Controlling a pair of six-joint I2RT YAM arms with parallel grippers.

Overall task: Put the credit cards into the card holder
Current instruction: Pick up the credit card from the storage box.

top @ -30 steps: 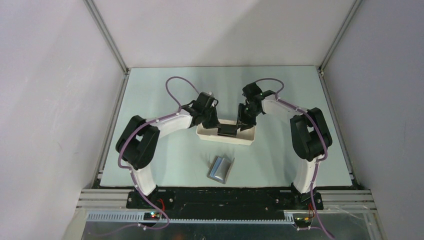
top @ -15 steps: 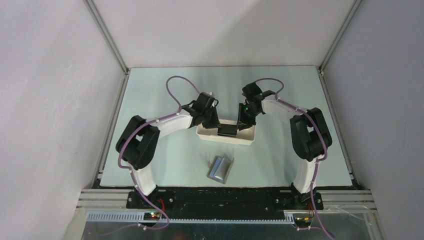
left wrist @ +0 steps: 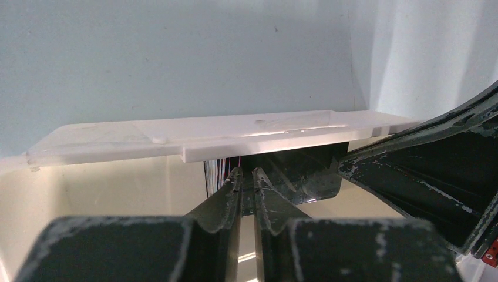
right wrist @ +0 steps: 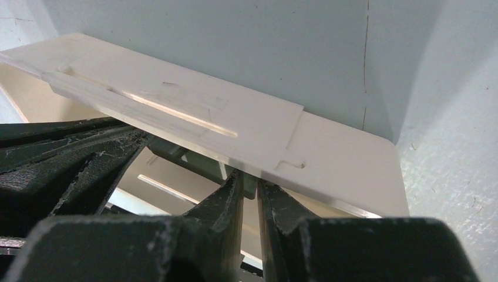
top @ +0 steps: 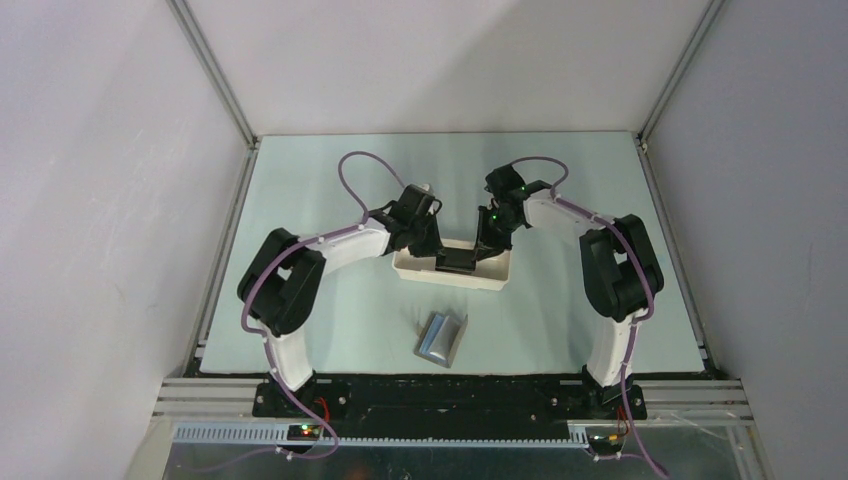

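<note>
Lab enclosure, aluminium frame (top: 212, 75) (white panels (top: 440, 60))

Muted colours on a pale blue-green table (top: 330, 200)
White tray (top: 450, 280), plain black card (top: 458, 263), grey-brown wallet (top: 441, 340) with silvery-blue inside; arms (top: 350, 243) black and white, cables (top: 355, 160) purple.

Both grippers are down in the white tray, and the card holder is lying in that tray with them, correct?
No. The card holder lies on the table, outside the white tray, on its near side toward the arm bases; the top external view shows it. The left gripper and right gripper are indeed in the tray.
</note>
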